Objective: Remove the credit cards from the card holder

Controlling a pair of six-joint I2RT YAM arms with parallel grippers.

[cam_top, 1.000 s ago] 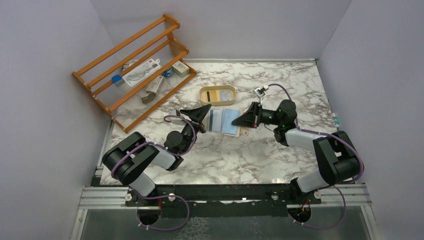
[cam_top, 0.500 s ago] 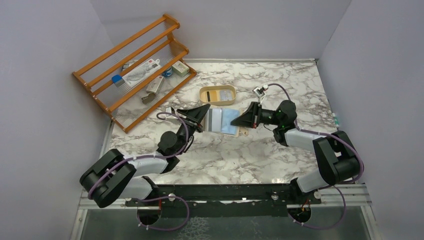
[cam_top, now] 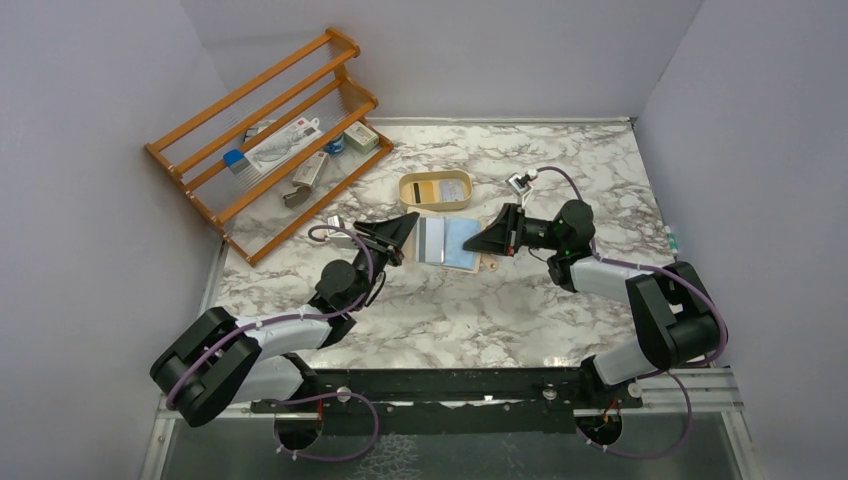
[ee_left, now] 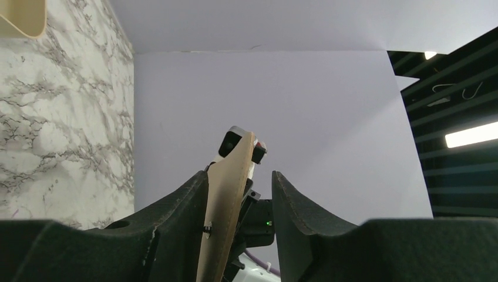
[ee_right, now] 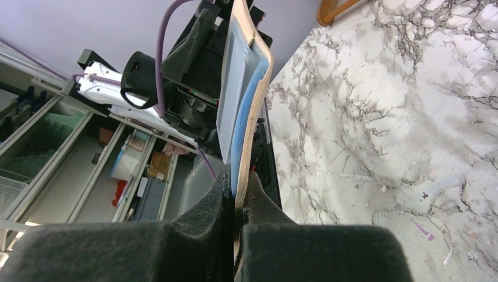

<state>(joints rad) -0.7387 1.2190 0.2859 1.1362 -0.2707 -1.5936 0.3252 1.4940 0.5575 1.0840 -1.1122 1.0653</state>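
The tan card holder [cam_top: 462,266] is open in the air between my two grippers, above the table's middle. A whitish card with a black stripe [cam_top: 430,238] and a light blue card [cam_top: 462,240] sit in it. My right gripper [cam_top: 480,243] is shut on the holder's right edge. In the right wrist view [ee_right: 236,176] it clamps the tan leather [ee_right: 258,88] together with the blue card [ee_right: 244,111]; a whitish card [ee_right: 230,82] lies beside it. My left gripper [cam_top: 408,230] is open around the holder's left flap [ee_left: 226,200], which leans on one finger [ee_left: 182,211].
An oval cream-yellow tray [cam_top: 436,205] holding a yellowish and a bluish card stands just behind the holder; its corner shows in the left wrist view [ee_left: 20,14]. A wooden rack [cam_top: 265,140] with small items stands at the back left. Grey walls enclose the marble table.
My left arm has stretched out, its elbow swinging down and left, while its gripper stayed at the holder's left edge. The right arm and the holder have hardly moved.
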